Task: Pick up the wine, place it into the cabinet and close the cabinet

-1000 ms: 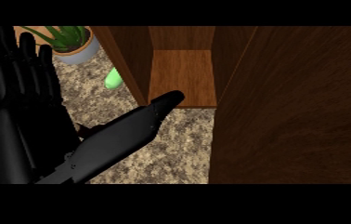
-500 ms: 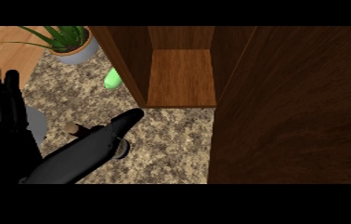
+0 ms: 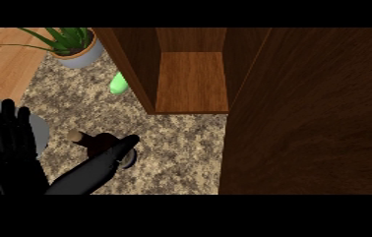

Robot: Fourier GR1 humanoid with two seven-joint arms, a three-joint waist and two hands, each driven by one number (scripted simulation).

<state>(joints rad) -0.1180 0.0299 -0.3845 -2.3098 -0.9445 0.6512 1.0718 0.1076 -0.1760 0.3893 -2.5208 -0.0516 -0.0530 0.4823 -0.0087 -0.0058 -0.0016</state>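
Note:
The wine bottle [image 3: 100, 141] is dark with a tan cork, and sits on the speckled counter in front of the cabinet, to its left. My left thumb [image 3: 125, 145] comes in slanting from the lower left. It lies over the bottle's body and hides part of it; it is not curled round it. My left hand [image 3: 16, 135] rests open at the left edge, fingers up, beside the bottle. The wooden cabinet [image 3: 192, 81] stands open with a bare shelf inside. Its door [image 3: 298, 113] is swung out and fills the right side.
A green object [image 3: 118, 83] lies against the cabinet's left wall. A potted plant [image 3: 74, 48] in a grey pot stands at the back left. A pale wooden surface [image 3: 18, 64] borders the counter at the left.
My left hand has drawn back from the cabinet's opening toward the lower left and its thumb now lies over the bottle. The bottle's cork has come into view. My left hand has sunk lower at the left edge.

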